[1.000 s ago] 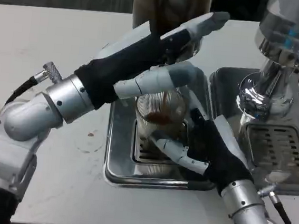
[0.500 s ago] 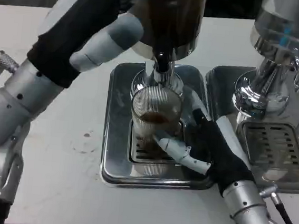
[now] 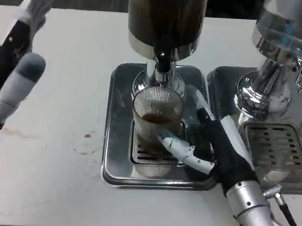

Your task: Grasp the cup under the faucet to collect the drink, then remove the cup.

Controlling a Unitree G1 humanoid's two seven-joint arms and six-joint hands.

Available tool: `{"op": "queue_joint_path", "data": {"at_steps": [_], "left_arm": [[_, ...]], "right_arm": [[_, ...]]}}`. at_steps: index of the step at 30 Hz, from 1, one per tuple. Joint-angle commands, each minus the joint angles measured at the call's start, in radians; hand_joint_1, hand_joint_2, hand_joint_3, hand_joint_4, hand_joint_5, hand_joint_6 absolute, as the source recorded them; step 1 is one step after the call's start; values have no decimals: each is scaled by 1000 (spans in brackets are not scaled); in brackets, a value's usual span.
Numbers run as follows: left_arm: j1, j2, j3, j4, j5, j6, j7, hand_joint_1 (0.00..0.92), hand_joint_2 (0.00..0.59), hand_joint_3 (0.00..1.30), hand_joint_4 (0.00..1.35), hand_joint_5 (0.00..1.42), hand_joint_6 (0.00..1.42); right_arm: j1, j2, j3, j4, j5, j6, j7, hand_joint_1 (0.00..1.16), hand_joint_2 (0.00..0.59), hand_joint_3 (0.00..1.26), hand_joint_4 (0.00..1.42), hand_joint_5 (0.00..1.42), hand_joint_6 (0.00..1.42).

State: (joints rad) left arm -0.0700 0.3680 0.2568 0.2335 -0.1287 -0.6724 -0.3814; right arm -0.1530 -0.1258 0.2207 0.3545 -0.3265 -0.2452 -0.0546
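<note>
A ribbed clear cup with a little brown drink in it stands on the steel drip tray, right under the black faucet of the dark drink dispenser. My right hand holds the cup from its right side. The thumb crosses the front of its base and the other fingers reach round behind it. My left hand is raised at the far left edge, well away from the dispenser, holding nothing, its fingers apart.
A second chrome dispenser with its own grated tray stands close to the right of my right forearm. White table lies to the left of and in front of the drip tray.
My left arm has swung from over the faucet out to the far left edge. The stream into the cup has stopped. My right hand has kept its hold on the cup.
</note>
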Motion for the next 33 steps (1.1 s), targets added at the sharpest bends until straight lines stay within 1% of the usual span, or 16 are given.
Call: {"op": "queue_joint_path", "data": {"at_steps": [1,3,6,10,16,18,20,24,29,30,33], "left_arm": [[48,-8,0,55,43,-22,40,0,107,0,0,0,0],[69,-2,-4,91,80,-17,64,0,107,0,0,0,0],[97,21,-16,135,160,4,101,0,105,0,0,0,0],[113,25,-22,178,190,5,122,0,101,0,0,0,0],[117,26,-39,239,193,3,135,0,97,0,0,0,0],[119,30,-48,258,194,0,137,0,97,0,0,0,0],[119,34,-56,272,197,2,137,0,95,0,0,0,0],[121,39,-64,295,198,2,136,0,92,0,0,0,0],[130,41,-77,319,195,-3,134,0,90,0,0,0,0],[131,42,-79,322,194,-4,136,0,90,0,0,0,0],[133,48,-83,330,188,-3,133,0,90,0,0,0,0]], "right_arm": [[-11,0,-1,3,3,-22,0,546,252,0,0,0,0],[-13,-1,-1,3,6,-21,5,546,250,0,0,0,0],[-15,-1,0,1,8,-20,12,545,247,0,0,0,0],[-17,0,-1,2,14,-20,23,545,246,0,0,0,0],[-19,-1,-2,6,19,-20,42,549,242,0,0,0,0],[-21,-1,-3,4,17,-13,44,586,226,0,0,0,0],[-26,1,-5,6,16,-5,44,589,221,0,0,0,0],[-36,8,-11,17,9,16,26,573,210,0,0,0,0],[-42,21,-18,39,25,13,29,575,207,0,0,0,0],[-45,23,-19,44,27,11,30,581,194,0,0,0,0],[-57,30,-23,62,34,10,32,587,192,0,0,0,0]]}}
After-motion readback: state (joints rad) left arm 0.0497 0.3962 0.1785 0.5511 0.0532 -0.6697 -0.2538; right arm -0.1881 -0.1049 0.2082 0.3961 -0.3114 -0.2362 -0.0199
